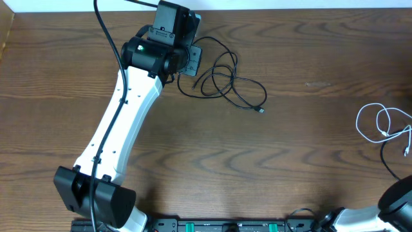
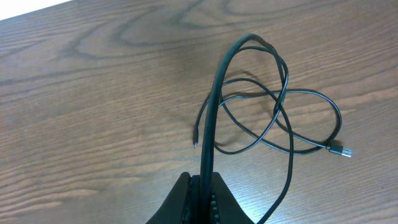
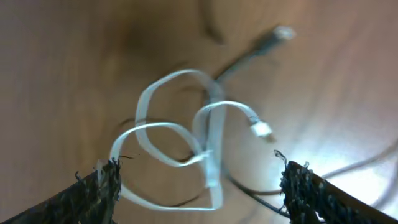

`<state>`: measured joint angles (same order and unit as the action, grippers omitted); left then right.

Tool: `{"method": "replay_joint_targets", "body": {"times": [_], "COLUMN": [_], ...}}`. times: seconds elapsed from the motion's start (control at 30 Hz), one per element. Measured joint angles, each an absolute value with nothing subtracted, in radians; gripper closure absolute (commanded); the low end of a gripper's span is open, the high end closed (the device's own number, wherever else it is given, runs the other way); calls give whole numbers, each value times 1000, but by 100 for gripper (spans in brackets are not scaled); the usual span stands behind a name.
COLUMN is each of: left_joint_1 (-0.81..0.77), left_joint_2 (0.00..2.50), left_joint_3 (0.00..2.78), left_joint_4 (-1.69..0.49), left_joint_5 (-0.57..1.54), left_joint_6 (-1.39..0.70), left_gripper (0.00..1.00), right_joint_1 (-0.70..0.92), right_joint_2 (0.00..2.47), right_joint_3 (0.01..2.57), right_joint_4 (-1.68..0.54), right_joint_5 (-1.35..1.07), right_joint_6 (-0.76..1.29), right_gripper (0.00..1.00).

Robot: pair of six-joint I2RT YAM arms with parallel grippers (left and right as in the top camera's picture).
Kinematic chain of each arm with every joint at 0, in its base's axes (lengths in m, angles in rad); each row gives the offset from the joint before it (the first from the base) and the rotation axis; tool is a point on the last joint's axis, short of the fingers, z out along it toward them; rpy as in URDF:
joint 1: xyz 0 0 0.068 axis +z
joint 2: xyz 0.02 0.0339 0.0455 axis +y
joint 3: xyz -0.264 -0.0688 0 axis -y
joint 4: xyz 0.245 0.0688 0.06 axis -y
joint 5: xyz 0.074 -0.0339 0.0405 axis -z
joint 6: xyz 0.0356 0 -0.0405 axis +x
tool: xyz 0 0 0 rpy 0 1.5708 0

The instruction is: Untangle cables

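The black cable [image 1: 225,80] lies in loose loops at the back of the table, its plug end [image 1: 261,111] toward the middle. My left gripper [image 1: 192,62] is at the loops' left edge. In the left wrist view it [image 2: 205,190] is shut on a strand of the black cable [image 2: 277,112], which rises from the jaws; the plug [image 2: 345,151] rests on the wood. The white cable [image 1: 383,124] lies coiled at the right edge, apart from the black one. In the blurred right wrist view my right gripper [image 3: 202,186] is open above the white cable [image 3: 214,177], its coil between the fingers.
The left arm [image 1: 122,129] slants across the table's left half. The right arm's base [image 1: 399,196] is at the front right corner, with a second black cable under the white coil. The table's back edge [image 1: 290,9] runs just behind the black cable.
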<state>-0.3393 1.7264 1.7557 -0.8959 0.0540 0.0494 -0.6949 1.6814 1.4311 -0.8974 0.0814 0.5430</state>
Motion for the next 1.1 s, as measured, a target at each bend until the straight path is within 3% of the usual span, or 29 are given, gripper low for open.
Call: {"method": "replay_joint_targets", "body": {"times": [0.2,0.4,0.6,0.77,0.87,1.1], "left_joint_1": [-339,-339,-339,-339,-339,-339], "left_joint_2": [1726,1726,1728,1744,1747,1742], "left_joint_3": [1756,1751,1689,1668,1667,1668], "left_joint_4": [-887,-879,-864,-836,-809,-810], "left_joint_5": [54,54,54,54,62,115], "left_joint_6": [50,50,50,49,47,27], "left_gripper": [89,87,87,87,87,55], "right_joint_1": [-446,-88,184,327,390,466], "right_joint_2": [1526,1409,1463,1550,1625,1879], "right_joint_3": [1481,1510,1510,1510,1510,1510], "right_joint_4": [-784,-710,-729,-775,-788,-756], "right_joint_5": [86,94,100,111,123,131], "right_joint_6": [421,196,124,106,101,94], "right_gripper": [14,18,12,8,1,1]}}
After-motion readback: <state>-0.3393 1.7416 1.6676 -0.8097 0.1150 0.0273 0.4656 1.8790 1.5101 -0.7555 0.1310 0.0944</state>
